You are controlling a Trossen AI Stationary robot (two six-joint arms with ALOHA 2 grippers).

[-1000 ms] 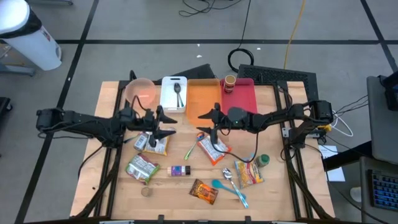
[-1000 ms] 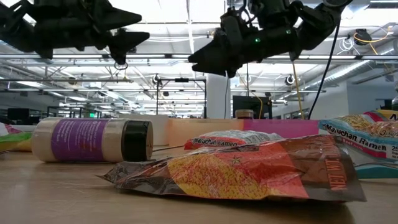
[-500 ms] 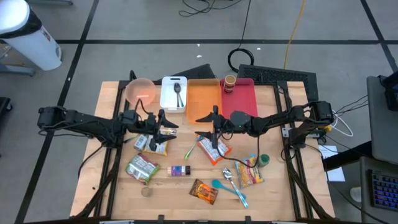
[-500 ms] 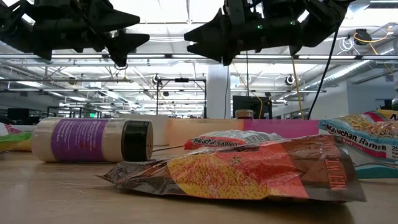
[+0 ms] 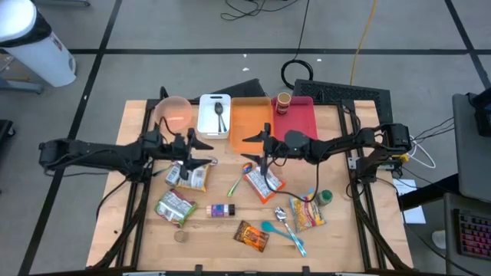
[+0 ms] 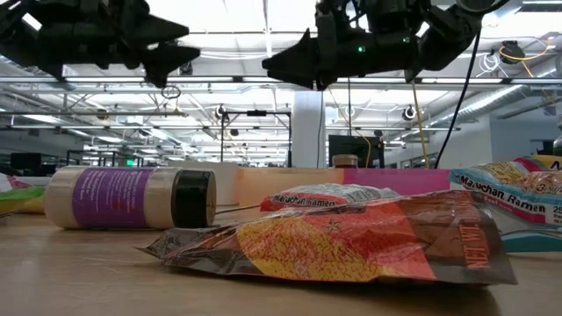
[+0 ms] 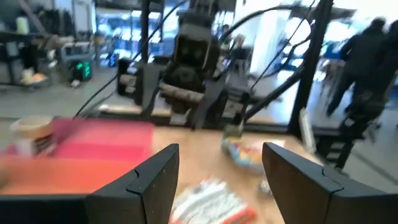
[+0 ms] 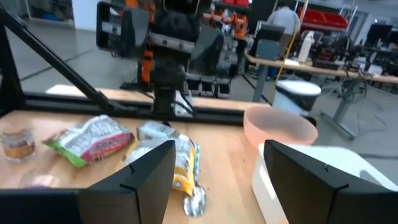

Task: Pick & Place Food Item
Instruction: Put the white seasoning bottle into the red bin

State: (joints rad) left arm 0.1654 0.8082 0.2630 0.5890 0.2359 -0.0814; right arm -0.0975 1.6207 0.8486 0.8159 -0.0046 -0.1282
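Two arms hang above the middle of the wooden table (image 5: 138, 230), and both hold nothing. The left gripper (image 5: 205, 153) is over a ramen packet (image 5: 188, 176), its fingers (image 7: 152, 180) spread apart with only air between them. The right gripper (image 5: 251, 149) faces it, above another ramen packet (image 5: 261, 182), and its fingers (image 8: 140, 171) are also released. Food items lie flat on the table: a green snack bag (image 5: 175, 207) near the front left, an orange chip bag (image 5: 252, 235) in front. An orange tray (image 5: 249, 121) lies at the back.

Two dark, slim, jointed arms are trailing black cables. The left gripper (image 5: 205, 153) and right gripper (image 5: 249, 150) are showing black wedge-shaped fingers.
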